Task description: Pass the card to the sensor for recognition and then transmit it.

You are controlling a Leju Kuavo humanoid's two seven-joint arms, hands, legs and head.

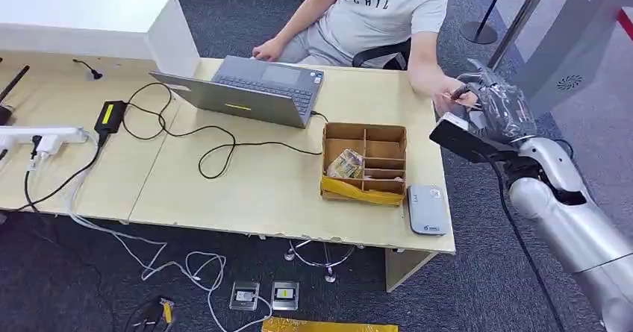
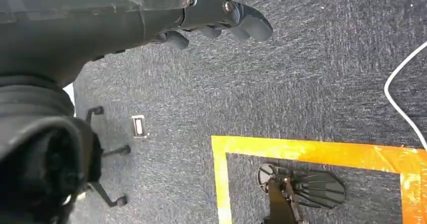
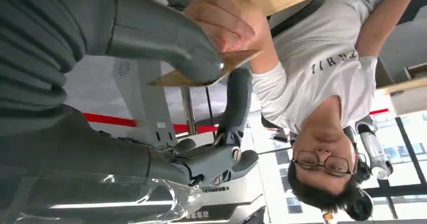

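Right hand: your right hand (image 3: 166, 38) pinches the card (image 3: 201, 70) between its thick thumb and a darker finger. It is lifted past the far right corner of the desk (image 1: 246, 190).
Card: the card sticks out flat from the pinch, with the thumb across the middle of it.
Person's hand: a person's hand (image 3: 221, 17) already has its fingers on one end of the card. Two hands are on one card right now.
Risk, tug: if you hold on tight while the person pulls, the card could bend or snap out sideways.
Risk, drop: if you let go too soon, before the person has a good hold, the card could fall. It hangs past the desk edge, so I think it would land on the floor.
Risk, bump: the person's fingers are touching yours. A quick move of your arm could knock them.
Sensor: the small grey sensor (image 1: 426, 210) lies on the desk near the front right corner, just beside the cardboard box (image 1: 364, 164). You can't tell from here if the card was read.
Left hand: your left hand (image 2: 221, 17) hangs over the carpet, fingers a bit curled, holding nothing.
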